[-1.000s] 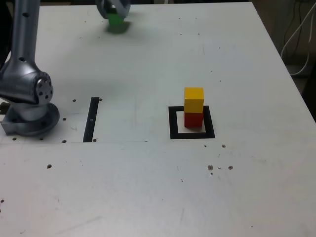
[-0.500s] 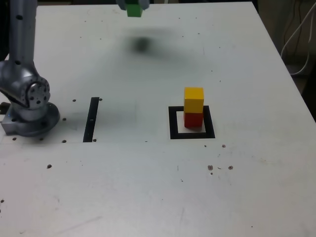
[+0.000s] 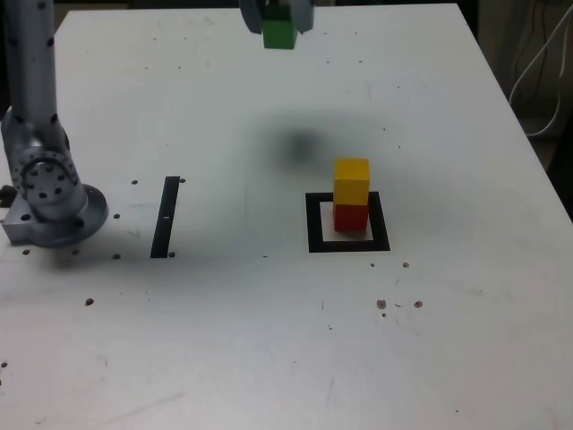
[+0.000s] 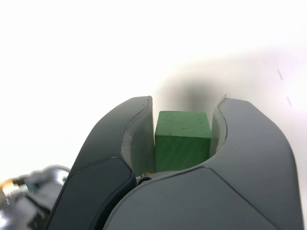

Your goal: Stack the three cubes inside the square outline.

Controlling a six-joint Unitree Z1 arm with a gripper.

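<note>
My gripper (image 3: pixel 278 20) hangs high over the far part of the table, shut on the green cube (image 3: pixel 279 33). The wrist view shows that green cube (image 4: pixel 183 139) clamped between the two dark fingers (image 4: pixel 129 143) of the gripper (image 4: pixel 184 108). Nearer the camera and toward the exterior view's right, the yellow cube (image 3: pixel 351 181) sits on the red cube (image 3: pixel 350 217) inside the square outline (image 3: pixel 314 224). The held cube's blurred shadow falls on the table between the gripper and the stack.
The arm's grey base (image 3: pixel 49 202) stands at the exterior view's left. A narrow black strip (image 3: pixel 165 218) lies on the white table (image 3: pixel 269 340) between base and outline. Small holes dot the tabletop. White cables (image 3: pixel 546 63) hang past the right edge.
The gripper lifted the green cube off the table at the far edge and carried it toward the exterior view's right. The arm's base joint has turned. The two-cube stack is unmoved.
</note>
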